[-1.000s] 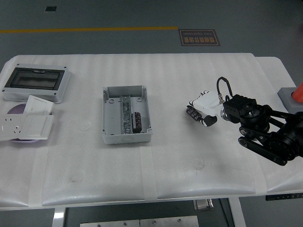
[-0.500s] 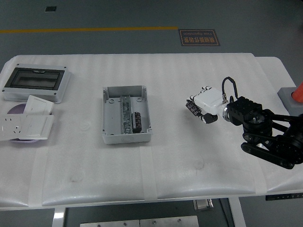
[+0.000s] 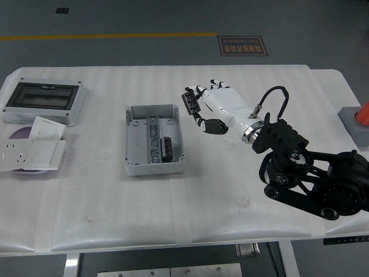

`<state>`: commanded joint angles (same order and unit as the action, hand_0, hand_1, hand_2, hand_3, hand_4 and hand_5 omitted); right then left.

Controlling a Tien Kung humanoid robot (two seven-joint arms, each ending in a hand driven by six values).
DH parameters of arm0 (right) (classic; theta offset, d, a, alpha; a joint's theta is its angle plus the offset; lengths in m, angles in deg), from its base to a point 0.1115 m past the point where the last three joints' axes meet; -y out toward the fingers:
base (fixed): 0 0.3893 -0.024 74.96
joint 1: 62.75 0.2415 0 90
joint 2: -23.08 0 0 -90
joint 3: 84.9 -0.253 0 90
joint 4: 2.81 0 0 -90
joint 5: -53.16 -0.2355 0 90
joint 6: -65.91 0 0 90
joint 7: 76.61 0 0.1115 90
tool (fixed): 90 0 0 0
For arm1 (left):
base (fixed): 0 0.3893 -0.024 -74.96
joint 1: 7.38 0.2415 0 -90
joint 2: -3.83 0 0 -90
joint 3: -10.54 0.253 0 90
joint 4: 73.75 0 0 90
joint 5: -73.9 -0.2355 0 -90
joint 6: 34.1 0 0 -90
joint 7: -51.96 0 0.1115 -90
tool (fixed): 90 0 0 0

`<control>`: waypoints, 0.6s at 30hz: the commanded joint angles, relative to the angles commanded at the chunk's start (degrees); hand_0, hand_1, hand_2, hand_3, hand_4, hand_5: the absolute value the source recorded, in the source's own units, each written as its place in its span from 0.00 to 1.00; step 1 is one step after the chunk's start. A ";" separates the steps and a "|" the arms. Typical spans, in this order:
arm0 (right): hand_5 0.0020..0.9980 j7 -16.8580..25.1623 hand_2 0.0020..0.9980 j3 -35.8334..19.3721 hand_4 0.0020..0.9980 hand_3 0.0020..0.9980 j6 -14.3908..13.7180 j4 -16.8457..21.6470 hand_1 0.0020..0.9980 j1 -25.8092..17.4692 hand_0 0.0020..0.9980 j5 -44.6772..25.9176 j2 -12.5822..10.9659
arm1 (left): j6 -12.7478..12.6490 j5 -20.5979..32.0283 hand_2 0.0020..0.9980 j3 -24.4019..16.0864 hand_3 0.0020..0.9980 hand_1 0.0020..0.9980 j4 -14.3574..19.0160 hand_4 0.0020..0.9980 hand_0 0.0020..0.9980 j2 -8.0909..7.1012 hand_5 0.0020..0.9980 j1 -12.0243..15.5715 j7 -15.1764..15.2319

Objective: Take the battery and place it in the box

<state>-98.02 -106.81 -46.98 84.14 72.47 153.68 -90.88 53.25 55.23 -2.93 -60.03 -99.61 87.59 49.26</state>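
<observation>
A grey floor with a yellow line lies behind the white padded tabletop (image 3: 230, 219). The carry step appears to be in hand: the battery (image 3: 189, 100) is held clamped in the fingers of the right robot hand (image 3: 209, 108), raised just right of the open grey box (image 3: 154, 140). A short move left and a lowering into the box's clear part are called for next. Open room is left around the box; the other fittings lie well apart at the left edge.
</observation>
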 joint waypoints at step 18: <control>0.49 3.53 1.00 -0.24 0.81 1.00 -4.93 -4.91 1.00 -2.12 1.00 -6.41 6.10 | -0.03 0.19 0.62 0.10 0.66 0.67 -0.08 0.66 0.67 0.13 0.35 -0.01 0.06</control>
<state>-94.48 -107.05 -51.91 79.22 70.35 147.27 -84.79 53.22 55.43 -2.83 -60.10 -99.47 87.58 49.32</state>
